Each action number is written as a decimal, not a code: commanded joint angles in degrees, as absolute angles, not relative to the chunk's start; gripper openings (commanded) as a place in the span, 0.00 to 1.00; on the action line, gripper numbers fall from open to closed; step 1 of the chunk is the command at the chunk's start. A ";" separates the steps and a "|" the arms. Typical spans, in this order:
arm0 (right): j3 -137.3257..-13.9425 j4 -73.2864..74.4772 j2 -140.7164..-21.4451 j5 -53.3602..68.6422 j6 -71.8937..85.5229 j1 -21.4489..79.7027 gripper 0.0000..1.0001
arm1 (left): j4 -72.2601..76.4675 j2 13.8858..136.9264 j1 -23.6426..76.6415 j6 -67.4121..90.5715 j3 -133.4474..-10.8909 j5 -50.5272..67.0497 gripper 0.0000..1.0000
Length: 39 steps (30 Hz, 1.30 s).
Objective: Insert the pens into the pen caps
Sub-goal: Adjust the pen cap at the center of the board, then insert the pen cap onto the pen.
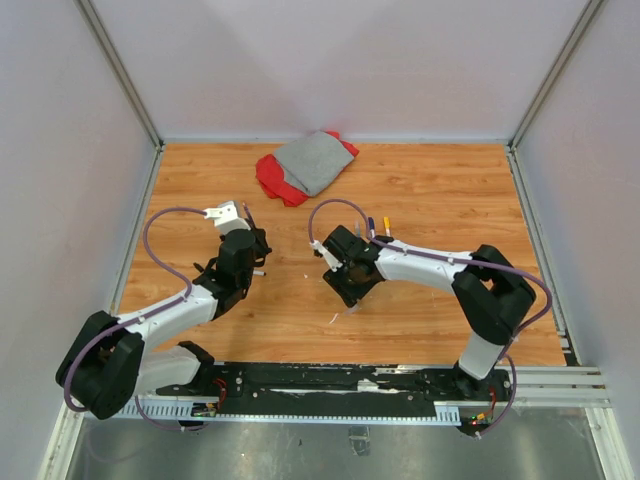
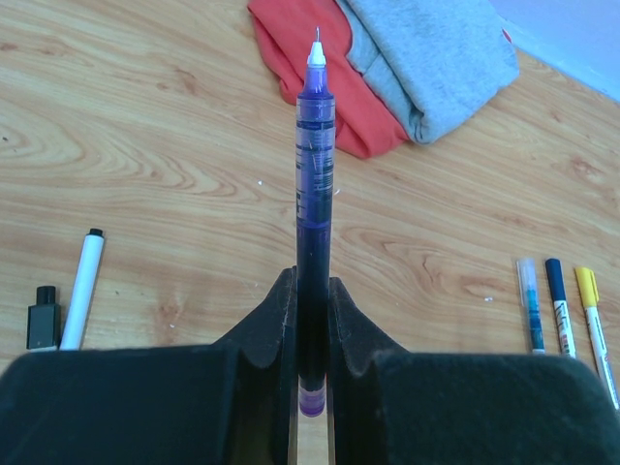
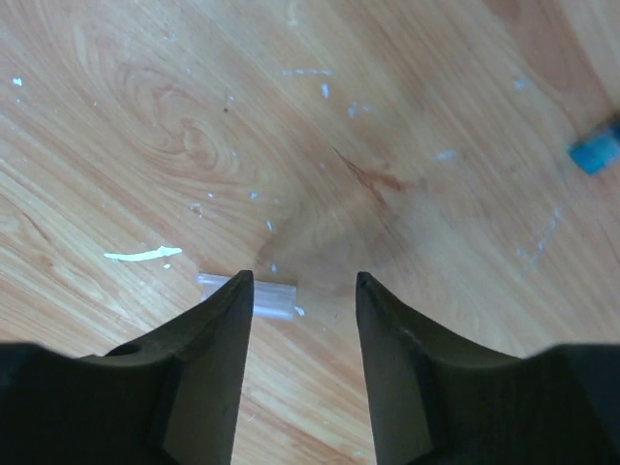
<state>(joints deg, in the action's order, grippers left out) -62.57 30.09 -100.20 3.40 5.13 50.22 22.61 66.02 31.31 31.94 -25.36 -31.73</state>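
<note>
My left gripper (image 2: 312, 291) is shut on a purple pen (image 2: 315, 165), which sticks out forward with its white tip bare. A white pen with a black end (image 2: 82, 289) and a black cap (image 2: 44, 318) lie to its left. Three pens, pale blue (image 2: 529, 305), dark blue (image 2: 559, 305) and yellow-ended (image 2: 593, 325), lie to its right. My right gripper (image 3: 305, 281) is open just above the table. A clear cap (image 3: 273, 298) lies partly behind its left finger. A blue cap (image 3: 594, 151) lies at the far right. In the top view both grippers, left (image 1: 250, 265) and right (image 1: 352, 290), are mid-table.
A red and grey cloth (image 1: 305, 165) lies at the back of the wooden table, and it also shows in the left wrist view (image 2: 426, 58). White scraps (image 3: 140, 255) dot the wood near my right gripper. Grey walls enclose the table on three sides.
</note>
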 commanded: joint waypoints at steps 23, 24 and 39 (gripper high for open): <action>-64.97 46.98 -96.12 -18.59 82.28 54.65 0.57 | 22.77 66.79 31.00 32.19 -26.61 -31.27 0.00; -64.83 46.86 -96.35 -18.09 82.72 54.67 0.56 | 22.78 66.80 30.95 32.18 -26.63 -31.14 0.00; -61.08 41.58 -97.35 -13.45 84.68 54.67 0.47 | 22.85 67.85 30.95 32.26 -27.07 -30.57 0.00</action>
<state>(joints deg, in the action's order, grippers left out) -62.04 41.80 -96.05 -14.66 82.98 54.00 22.13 67.64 31.31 31.99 -25.39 -30.30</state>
